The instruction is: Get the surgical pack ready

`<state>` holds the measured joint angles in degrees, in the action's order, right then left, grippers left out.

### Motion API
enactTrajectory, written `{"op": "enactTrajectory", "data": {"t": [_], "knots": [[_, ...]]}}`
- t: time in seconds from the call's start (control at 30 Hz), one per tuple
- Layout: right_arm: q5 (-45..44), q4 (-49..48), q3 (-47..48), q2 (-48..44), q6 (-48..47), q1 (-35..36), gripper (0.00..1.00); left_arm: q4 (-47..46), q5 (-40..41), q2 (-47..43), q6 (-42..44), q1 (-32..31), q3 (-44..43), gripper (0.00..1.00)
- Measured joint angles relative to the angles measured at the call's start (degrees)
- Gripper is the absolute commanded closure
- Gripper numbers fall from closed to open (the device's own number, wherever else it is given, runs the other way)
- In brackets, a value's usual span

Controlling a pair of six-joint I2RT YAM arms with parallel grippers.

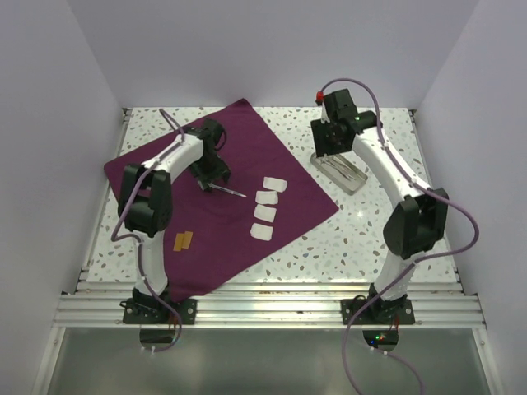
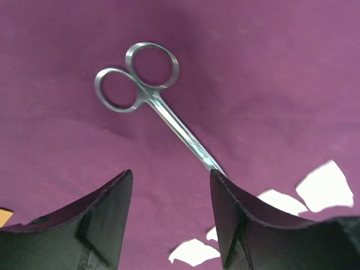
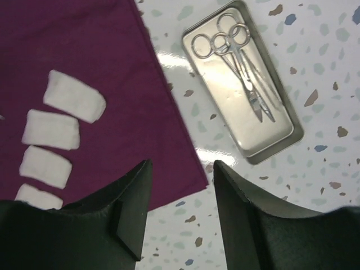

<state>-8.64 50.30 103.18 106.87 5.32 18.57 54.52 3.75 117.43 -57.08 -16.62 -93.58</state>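
Note:
The surgical pack [image 1: 216, 216] is a deep purple cloth spread flat as a large diamond on the speckled table. Steel scissors [image 2: 169, 115] lie on it [image 2: 270, 67], rings away from the camera, tip hidden behind one finger. My left gripper [image 2: 171, 174] hovers open just above them, nothing between its fingers; from above it [image 1: 216, 177] is over the cloth's middle. Several white gauze pads [image 1: 267, 207] lie in a row on the cloth. My right gripper [image 3: 183, 166] is open and empty above the cloth's right edge [image 3: 84, 45], near the tray.
A small metal tray [image 3: 281, 143] holding several steel instruments [image 3: 236, 59] sits on the table right of the cloth; from above it [image 1: 354, 183] is beside the right arm. A small orange piece [image 1: 183, 240] lies on the cloth near the left arm.

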Motion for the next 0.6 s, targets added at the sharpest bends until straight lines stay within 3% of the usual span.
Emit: {"op": "enactTrajectory", "data": {"t": [0.2,0.6], "knots": [[5.4,-1.2,-10.2,-9.9,2.0,3.1,0.48,2.8,3.3,2.6,-2.6,0.0,-1.3,0.43],[7.5,-2.1,-19.1,-12.2,2.6,2.8,0.48,4.5,6.5,7.5,-3.9,-1.6,-6.9,0.44]]}}
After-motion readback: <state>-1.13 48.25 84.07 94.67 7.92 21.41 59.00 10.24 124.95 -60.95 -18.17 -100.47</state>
